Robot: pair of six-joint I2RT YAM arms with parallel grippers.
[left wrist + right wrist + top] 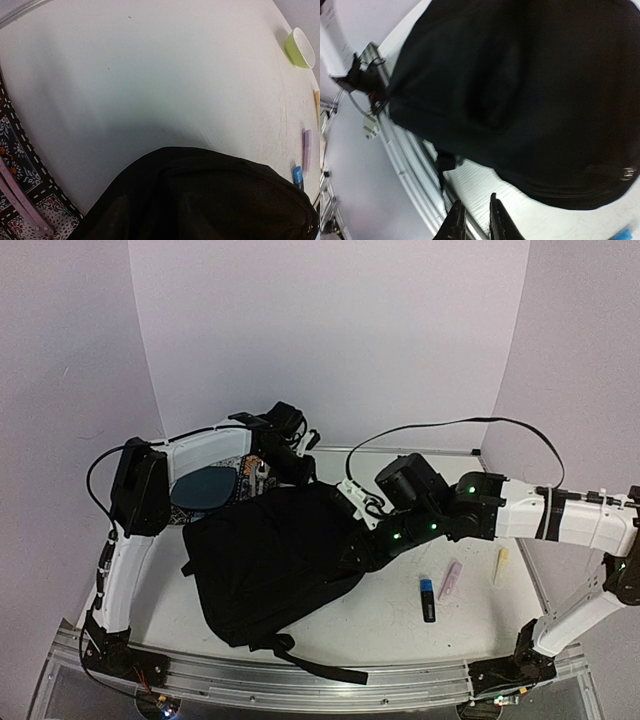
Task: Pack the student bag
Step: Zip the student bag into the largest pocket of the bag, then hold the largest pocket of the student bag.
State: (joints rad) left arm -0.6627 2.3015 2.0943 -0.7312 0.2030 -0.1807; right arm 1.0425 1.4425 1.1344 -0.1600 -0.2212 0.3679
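Note:
The student bag point(270, 560) is a big floppy black backpack lying flat mid-table, one strap trailing toward the front rail. It also fills the bottom of the left wrist view point(210, 200) and the top of the right wrist view point(530, 85). My left gripper point(300, 470) hangs at the bag's far top edge; its fingers are hidden in both views. My right gripper point(362, 543) is low at the bag's right side. Its fingertips point(475, 198) stand a narrow gap apart over bare table, with nothing between them and clear of the fabric.
A dark teal plate point(205, 487) and a patterned pouch point(240, 472) point(20, 170) lie behind the bag at the left. To its right are a blue-capped marker point(428, 598), a pink one point(450, 580) and a yellow one point(500, 566). A green cup point(300, 47) stands far right.

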